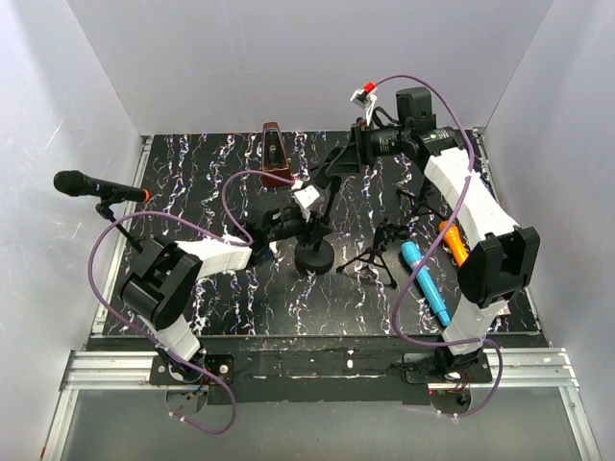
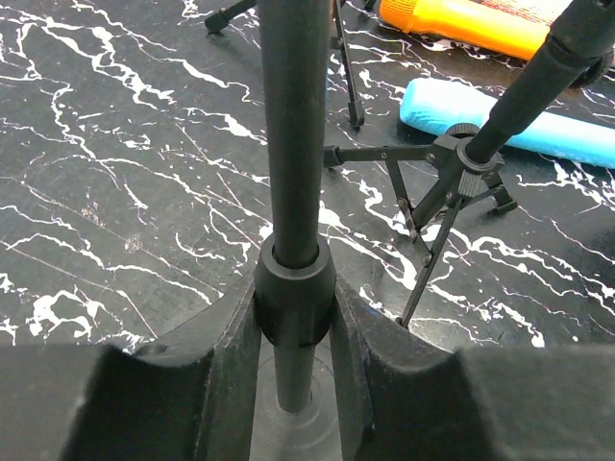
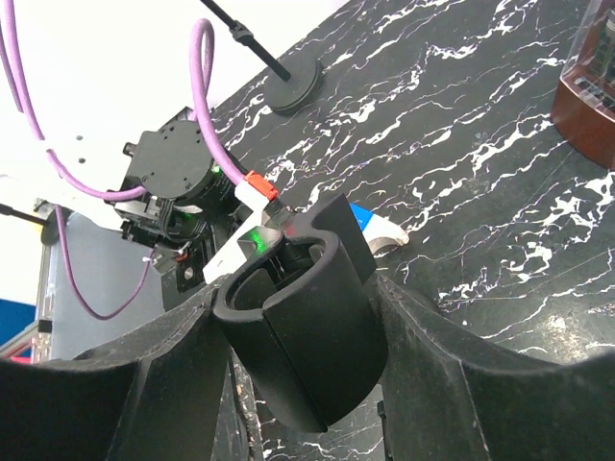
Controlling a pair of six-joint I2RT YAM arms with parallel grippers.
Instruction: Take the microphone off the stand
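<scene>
- The left gripper (image 2: 294,322) has its jaws closed on the stand pole (image 2: 293,134). Its fingers press both sides of the collar low on the pole, just above the round base (image 1: 314,257).
- The right gripper (image 3: 303,331) clamps the empty black microphone (image 3: 307,355) clip at the pole's top, with its jaws part-open around it.
- A small tripod (image 2: 452,192) and a blue microphone (image 2: 519,120) are on the marbled table (image 2: 115,173) nearby.

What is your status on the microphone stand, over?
Left gripper clamped on stand pole. Right gripper closed around black clip at stand top. Small tripod beside stand, not blocking.
</scene>
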